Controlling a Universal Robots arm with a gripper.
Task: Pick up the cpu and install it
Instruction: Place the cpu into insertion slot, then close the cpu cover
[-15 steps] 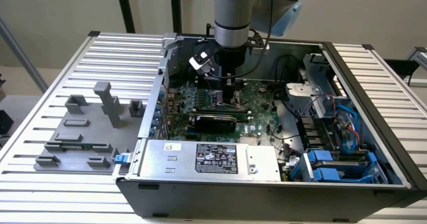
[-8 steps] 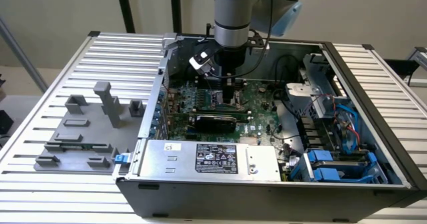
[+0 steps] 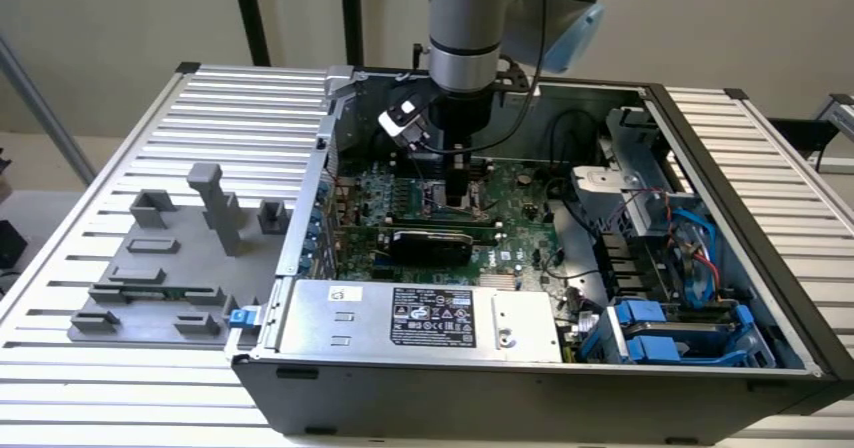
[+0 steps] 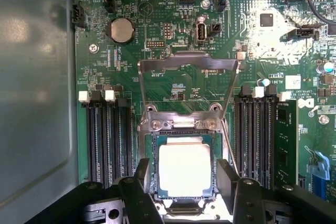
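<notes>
Gripper (image 4: pixel 185 163) is down over the socket (image 4: pixel 184 124); its fingers (image 4: pixel 142 174) pinch the cpu (image 4: pixel 185 174) by opposite edges. The frame (image 4: pixel 186 64) stands open.

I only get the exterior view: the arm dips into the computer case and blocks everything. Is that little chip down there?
Observer: Yes. The cpu lies silvery side up, lined up inside the socket frame. I cannot tell whether it is fully seated.
Visitor: Is anything covering it?
Observer: No. The metal hold-down plate is swung open, clear of the chip.
Visitor: What sits beside it?
Observer: Rows of black memory slots flank the socket on both sides.
</notes>
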